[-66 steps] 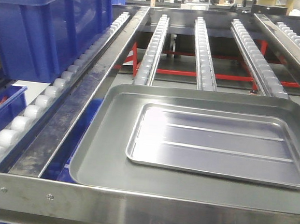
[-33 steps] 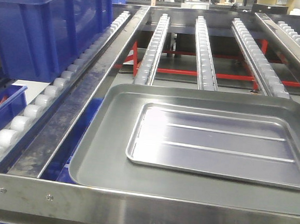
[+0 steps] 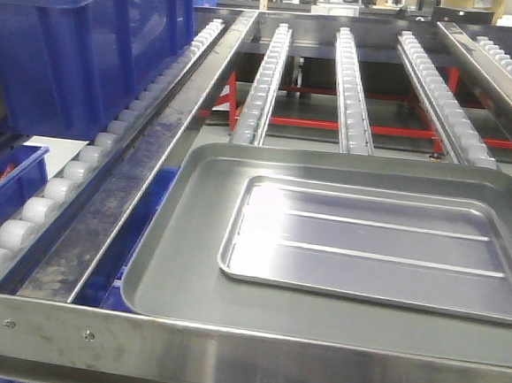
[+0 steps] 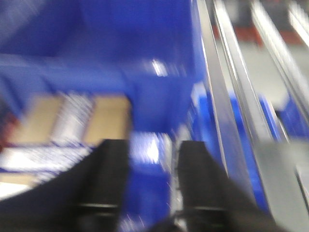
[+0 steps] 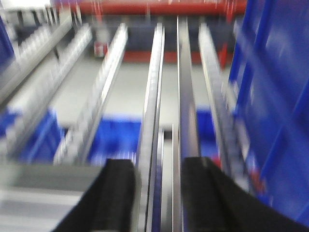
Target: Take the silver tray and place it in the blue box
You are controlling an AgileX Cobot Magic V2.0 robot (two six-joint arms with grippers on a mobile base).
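Note:
The silver tray [image 3: 371, 249] lies flat inside a larger dull grey tray [image 3: 179, 265] on the roller rack, right of centre in the front view. The blue box [image 3: 82, 40] stands at the upper left on the roller lane. Neither arm shows in the front view. The left wrist view is blurred: my left gripper [image 4: 153, 150] is open with nothing between its black fingers, above blue plastic. My right gripper [image 5: 159, 166] is open too, empty, over the steel rails [image 5: 166, 96]. A grey tray edge [image 5: 38, 193] shows at its lower left.
Several white roller lanes [image 3: 349, 83] run away from me, with red frame bars [image 3: 332, 125] beneath. A steel front beam [image 3: 243, 359] crosses the bottom. A smaller blue bin [image 3: 3, 194] sits low at the left. Another blue crate wall [image 5: 277, 96] fills the right wrist view's right side.
The front view has shifted slightly, so the rack and trays sit a little to the right in frame. The trays and the blue box have not moved on the rack.

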